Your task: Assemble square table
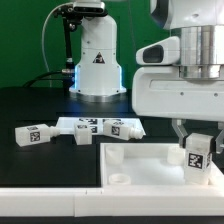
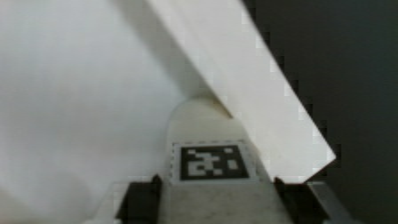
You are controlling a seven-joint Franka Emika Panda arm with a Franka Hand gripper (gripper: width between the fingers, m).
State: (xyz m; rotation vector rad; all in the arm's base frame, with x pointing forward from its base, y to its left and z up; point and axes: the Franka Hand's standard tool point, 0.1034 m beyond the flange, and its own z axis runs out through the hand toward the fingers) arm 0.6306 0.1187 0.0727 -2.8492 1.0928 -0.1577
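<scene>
The white square table top [image 1: 140,160] lies at the front of the black table, raised rim up, with a round socket [image 1: 117,179] near its front left. My gripper [image 1: 194,140] is over the top's right part, shut on a stubby white tagged leg [image 1: 195,152], held upright in the top's front right socket. In the wrist view the leg [image 2: 217,150] sits between my black fingers [image 2: 146,200], its tag facing the camera, beside the top's raised rim [image 2: 240,75]. Three more tagged legs [image 1: 32,135] [image 1: 84,132] [image 1: 120,130] lie behind the top.
The marker board [image 1: 82,123] lies behind the top, under the loose legs. A long white rail [image 1: 50,205] runs along the front edge. The arm's white base [image 1: 96,60] stands at the back.
</scene>
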